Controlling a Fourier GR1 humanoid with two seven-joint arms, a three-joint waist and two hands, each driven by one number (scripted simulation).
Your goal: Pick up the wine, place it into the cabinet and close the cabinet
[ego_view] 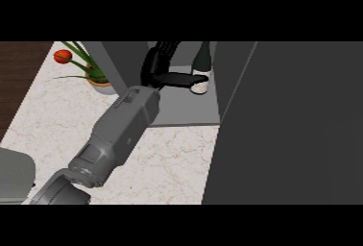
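Left robot hand (164,67) inside cabinet (181,113), thumb touching wine (201,72) base, fingers straight, not curled round it.

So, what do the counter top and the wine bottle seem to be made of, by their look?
The counter top looks like polished marble or a marble-look stone: pale cream with thin brownish veins. The wine bottle looks like dark glass, nearly black and smooth, with a pale label near its base; no clear shine shows, so glass is a guess. It stands inside the grey cabinet, with the hand beside it.
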